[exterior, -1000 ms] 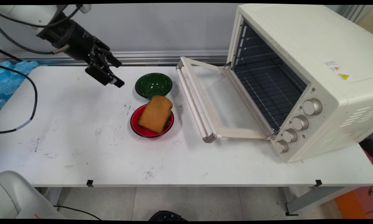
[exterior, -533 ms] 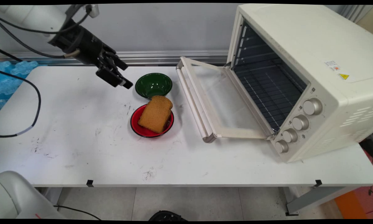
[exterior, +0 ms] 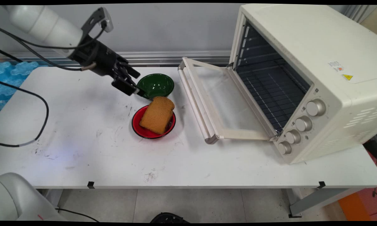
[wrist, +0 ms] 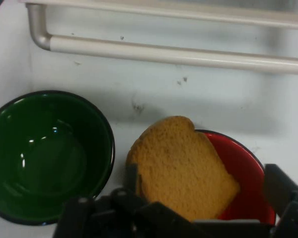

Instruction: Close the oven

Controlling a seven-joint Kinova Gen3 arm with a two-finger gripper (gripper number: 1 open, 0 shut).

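Claw (exterior: 132, 84) hangs empty, jaws wide, just left of green bowl (exterior: 155, 85) on tabletop (exterior: 81, 141). Bread slice (exterior: 157, 114) lies in red bowl (exterior: 152, 124), right in front of green bowl; nothing lifted yet. Oven (exterior: 301, 78) door (exterior: 220, 103) open. Hand view adds: green bowl's empty; bread leans on red bowl's rim.

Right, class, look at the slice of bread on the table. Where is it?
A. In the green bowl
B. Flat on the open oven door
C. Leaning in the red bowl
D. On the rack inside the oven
C: the slice of bread leans in the red bowl, its top edge over the rim, while the green bowl beside it holds nothing and the oven rack is bare.
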